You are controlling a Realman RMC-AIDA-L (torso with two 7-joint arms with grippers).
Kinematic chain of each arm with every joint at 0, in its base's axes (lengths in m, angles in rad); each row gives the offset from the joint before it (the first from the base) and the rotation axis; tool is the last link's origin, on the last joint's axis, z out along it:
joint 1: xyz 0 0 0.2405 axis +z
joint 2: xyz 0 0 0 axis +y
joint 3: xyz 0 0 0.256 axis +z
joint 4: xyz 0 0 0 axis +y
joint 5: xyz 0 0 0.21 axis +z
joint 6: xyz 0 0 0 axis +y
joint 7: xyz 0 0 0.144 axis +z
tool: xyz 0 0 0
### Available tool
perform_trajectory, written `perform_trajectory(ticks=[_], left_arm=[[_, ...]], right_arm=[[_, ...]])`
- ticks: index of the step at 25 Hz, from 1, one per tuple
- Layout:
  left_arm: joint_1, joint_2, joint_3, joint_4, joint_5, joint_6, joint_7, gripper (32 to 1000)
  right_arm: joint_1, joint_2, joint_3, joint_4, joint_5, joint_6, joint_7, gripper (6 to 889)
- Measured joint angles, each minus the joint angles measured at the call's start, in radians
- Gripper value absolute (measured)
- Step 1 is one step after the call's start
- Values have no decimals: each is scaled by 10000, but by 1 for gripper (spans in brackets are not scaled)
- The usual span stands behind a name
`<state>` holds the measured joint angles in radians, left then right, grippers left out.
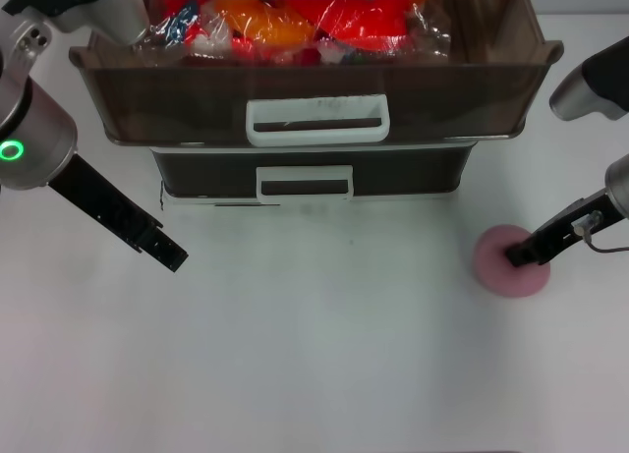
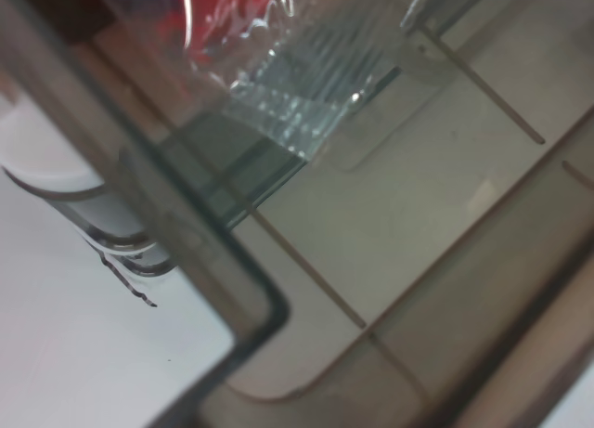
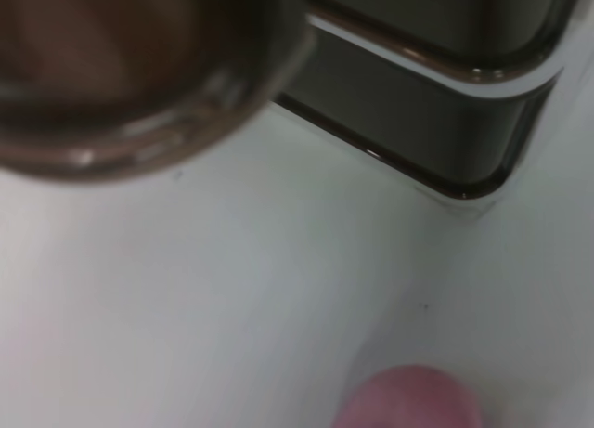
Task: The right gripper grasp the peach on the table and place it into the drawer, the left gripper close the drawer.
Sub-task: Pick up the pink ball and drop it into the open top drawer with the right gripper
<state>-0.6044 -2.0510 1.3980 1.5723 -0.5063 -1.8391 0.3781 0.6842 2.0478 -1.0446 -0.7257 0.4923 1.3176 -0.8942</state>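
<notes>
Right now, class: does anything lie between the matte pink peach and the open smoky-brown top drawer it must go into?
Nothing visible lies on the bare white table between the pink peach and the open smoky-brown plastic drawer. Inside, red and orange wrapped packets fill much of it. The right gripper is at the peach.

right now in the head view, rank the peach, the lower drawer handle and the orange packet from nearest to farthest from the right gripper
1. The peach, on the table's right side; the right gripper sits right over it.
2. The lower drawer handle, toward the middle, below the open drawer.
3. The orange packet, inside the open drawer at the back.
</notes>
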Motion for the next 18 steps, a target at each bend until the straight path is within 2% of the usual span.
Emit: perform_trajectory(ticks=[9,12,15,18], left_arm=[[16,3,25,0,35,-1,6,816],[45,15,4,0,45,-9,7,816],[81,25,-24,0,46,-12,10,816],[93,31,-30,0,47,-14,19,816]], right_arm=[[14,-4,0,-28,0,29,33,91],[-33,-1,0,-363,-3,258,161,91],[-356,-3,77,-1550,-5,915,423,91],[-975,-30,649,-3825,-2,1975,802,91]])
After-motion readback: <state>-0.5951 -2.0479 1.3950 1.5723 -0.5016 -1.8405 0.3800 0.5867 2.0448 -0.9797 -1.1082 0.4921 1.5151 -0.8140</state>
